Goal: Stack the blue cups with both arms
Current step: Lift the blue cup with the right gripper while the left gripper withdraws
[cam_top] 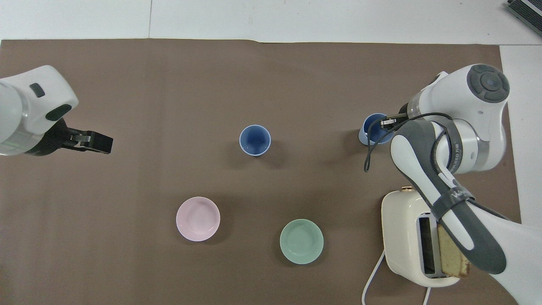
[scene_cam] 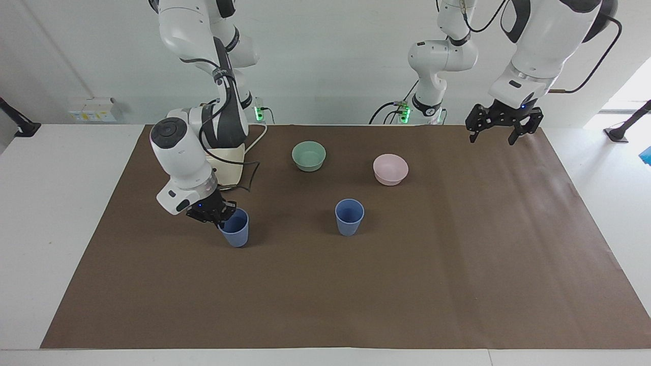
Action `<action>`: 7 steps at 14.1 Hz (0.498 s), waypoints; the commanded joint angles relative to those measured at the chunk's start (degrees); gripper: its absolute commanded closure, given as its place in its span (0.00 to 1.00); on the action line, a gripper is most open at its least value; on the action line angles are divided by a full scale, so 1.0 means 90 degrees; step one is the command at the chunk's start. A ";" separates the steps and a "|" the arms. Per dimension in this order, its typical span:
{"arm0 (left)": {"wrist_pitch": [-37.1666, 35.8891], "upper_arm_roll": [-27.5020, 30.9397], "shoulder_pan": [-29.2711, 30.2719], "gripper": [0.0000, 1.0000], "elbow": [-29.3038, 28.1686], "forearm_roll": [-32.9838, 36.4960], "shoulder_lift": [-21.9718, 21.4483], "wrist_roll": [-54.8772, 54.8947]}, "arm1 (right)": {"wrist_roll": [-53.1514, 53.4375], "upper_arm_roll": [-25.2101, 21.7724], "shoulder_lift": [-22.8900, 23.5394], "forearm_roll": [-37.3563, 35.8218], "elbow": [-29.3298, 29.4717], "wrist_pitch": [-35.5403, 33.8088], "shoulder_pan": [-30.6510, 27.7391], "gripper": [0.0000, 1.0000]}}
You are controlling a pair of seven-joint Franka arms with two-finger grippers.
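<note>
One blue cup (scene_cam: pixel 349 217) stands upright mid-table; it also shows in the overhead view (cam_top: pixel 254 140). The second blue cup (scene_cam: pixel 236 231) is toward the right arm's end, farther from the robots than the toaster, and shows in the overhead view (cam_top: pixel 372 130). My right gripper (scene_cam: pixel 221 218) is shut on its rim on the side toward the right arm's end, one finger inside; it shows in the overhead view (cam_top: pixel 383 124). The cup is upright at table level. My left gripper (scene_cam: pixel 491 137) is open and empty, raised high over the mat's edge at the left arm's end, also in the overhead view (cam_top: pixel 99 143).
A cream toaster (scene_cam: pixel 229 163) with a bread slice (cam_top: pixel 453 250) stands under the right arm, with its cord. A pale green bowl (scene_cam: pixel 308 155) and a pink bowl (scene_cam: pixel 390 169) sit nearer to the robots than the middle cup. A brown mat (scene_cam: pixel 457 264) covers the table.
</note>
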 commanded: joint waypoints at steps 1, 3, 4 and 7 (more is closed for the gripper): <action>-0.0312 -0.0029 0.0126 0.00 0.0202 -0.0238 -0.0056 0.0096 | 0.0883 0.0313 -0.0055 0.0056 0.0543 -0.0563 0.0001 1.00; -0.0506 -0.0028 0.0156 0.00 0.0417 -0.0287 -0.0046 0.0125 | 0.1295 0.0557 -0.0055 0.0056 0.0944 -0.0953 0.0001 1.00; -0.0508 0.0049 0.0185 0.00 0.0437 -0.0278 -0.0056 0.0183 | 0.1452 0.0713 -0.0055 0.0056 0.1101 -0.1101 0.0001 1.00; -0.0420 0.0167 0.0341 0.00 0.0292 -0.0297 -0.0124 0.0564 | 0.2290 0.1113 -0.0055 0.0017 0.1433 -0.1375 0.0059 1.00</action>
